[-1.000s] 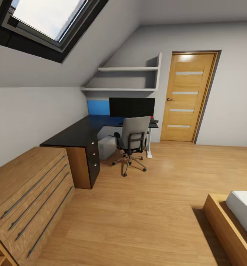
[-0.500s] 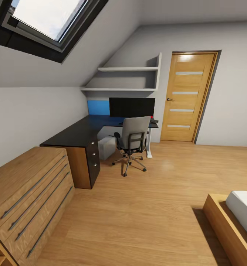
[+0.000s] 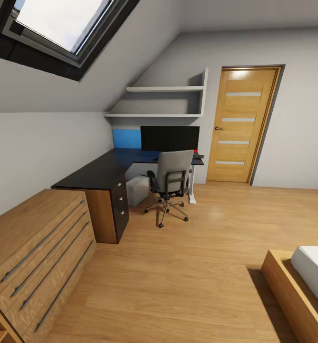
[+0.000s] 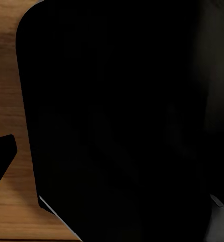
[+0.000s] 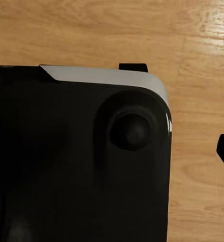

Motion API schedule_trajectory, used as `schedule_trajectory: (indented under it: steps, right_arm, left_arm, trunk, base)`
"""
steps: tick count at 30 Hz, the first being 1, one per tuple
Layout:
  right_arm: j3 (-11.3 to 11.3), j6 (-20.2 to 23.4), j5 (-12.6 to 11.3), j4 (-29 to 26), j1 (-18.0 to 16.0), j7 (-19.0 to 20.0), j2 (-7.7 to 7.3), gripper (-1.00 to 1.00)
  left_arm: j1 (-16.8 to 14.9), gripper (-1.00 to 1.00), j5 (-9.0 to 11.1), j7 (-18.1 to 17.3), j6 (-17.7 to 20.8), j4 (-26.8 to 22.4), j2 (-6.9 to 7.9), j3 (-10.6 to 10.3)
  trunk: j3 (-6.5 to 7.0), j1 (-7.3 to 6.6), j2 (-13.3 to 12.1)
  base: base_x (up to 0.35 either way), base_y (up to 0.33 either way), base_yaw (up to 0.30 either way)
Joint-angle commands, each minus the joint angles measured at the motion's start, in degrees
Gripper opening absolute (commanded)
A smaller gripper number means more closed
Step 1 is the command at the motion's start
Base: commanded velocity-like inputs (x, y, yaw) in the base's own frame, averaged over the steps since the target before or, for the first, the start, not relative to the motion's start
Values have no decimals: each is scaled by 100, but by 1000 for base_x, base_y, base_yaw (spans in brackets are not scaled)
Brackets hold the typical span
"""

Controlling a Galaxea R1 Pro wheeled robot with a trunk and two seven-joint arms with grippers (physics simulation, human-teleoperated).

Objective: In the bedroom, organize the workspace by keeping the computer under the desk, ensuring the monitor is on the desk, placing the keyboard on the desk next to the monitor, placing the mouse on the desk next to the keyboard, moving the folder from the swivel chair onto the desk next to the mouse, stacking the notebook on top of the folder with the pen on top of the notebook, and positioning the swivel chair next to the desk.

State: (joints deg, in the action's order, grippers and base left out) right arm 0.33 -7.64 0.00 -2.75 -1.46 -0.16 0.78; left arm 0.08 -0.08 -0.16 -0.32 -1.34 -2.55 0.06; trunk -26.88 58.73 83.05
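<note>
Sloped skylight, wooden door, oak floor, dresser, wall shelves

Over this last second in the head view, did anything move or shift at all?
Nothing visibly changed. The swivel chair stands at the desk as before, the monitor on the desk and the computer under it, and the view itself has not shifted.

Across the wooden floor, the L-shaped surface runs along the sloped wall into the far corner. The monitor stands upright at its far end, a blue panel just beside it. The swivel chair sits close in front of the monitor, back toward the camera. The computer rests on the floor beneath. A wooden dresser stands nearer, a door beyond, a bed at the right
</note>
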Motion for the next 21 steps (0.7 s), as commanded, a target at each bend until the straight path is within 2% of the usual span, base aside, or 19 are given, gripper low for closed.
schedule_trajectory:
  steps: [1, 13, 14, 21]
  right_arm:
    - [6, -52, 0, 8, -3, -2, 1, 100]
    - [11, -438, 0, 3, -3, -2, 1, 100]
    - [11, -607, 0, 3, -3, -2, 1, 100]
    - [7, -607, -2, 14, -3, -2, 1, 100]
  left_arm:
    - [1, 100, -1, -2, -3, -6, 0, 1]
    - [0, 100, 0, -3, -6, -10, 0, -10]
    - [0, 100, 0, -4, -7, -11, 0, -11]
    - [1, 100, -2, -6, -12, -30, 0, -18]
  trunk:
    - [-5, 0, 3]
    - [-5, 0, 3]
    - [-5, 0, 3]
    - [-5, 0, 3]
  base:
    - [0, 0, 0]
    - [0, 0, 0]
    - [0, 0, 0]
    - [0, 0, 0]
